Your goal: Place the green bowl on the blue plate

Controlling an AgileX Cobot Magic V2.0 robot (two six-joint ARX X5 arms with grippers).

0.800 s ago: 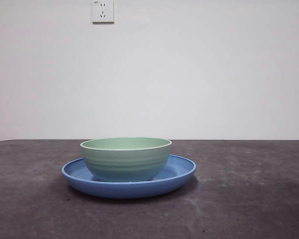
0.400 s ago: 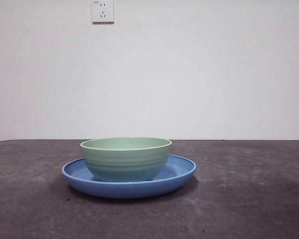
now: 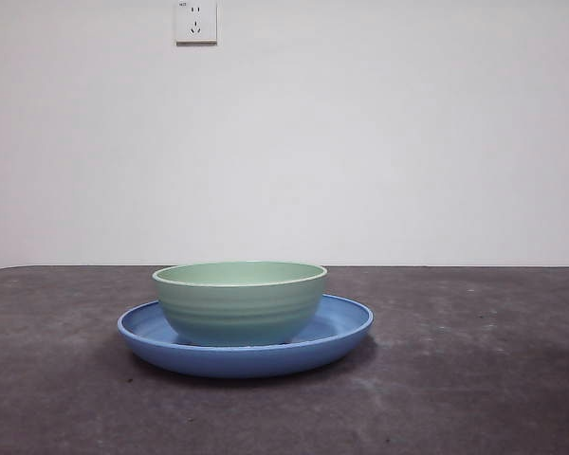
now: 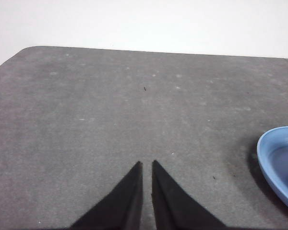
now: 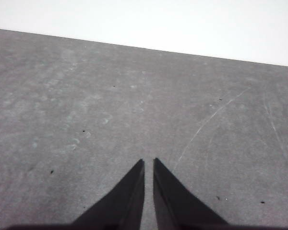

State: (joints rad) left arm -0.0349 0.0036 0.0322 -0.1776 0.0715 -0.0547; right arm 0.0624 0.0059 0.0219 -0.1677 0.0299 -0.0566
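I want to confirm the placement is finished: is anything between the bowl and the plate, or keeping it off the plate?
Nothing visible does. The bowl sits upright inside the plate, with no object between them. The left gripper and right gripper are both shut, empty, over bare table.

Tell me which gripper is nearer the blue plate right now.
Left. The left gripper hangs over bare table with the blue plate at the edge of its wrist view. The right gripper sees only bare table, no plate.
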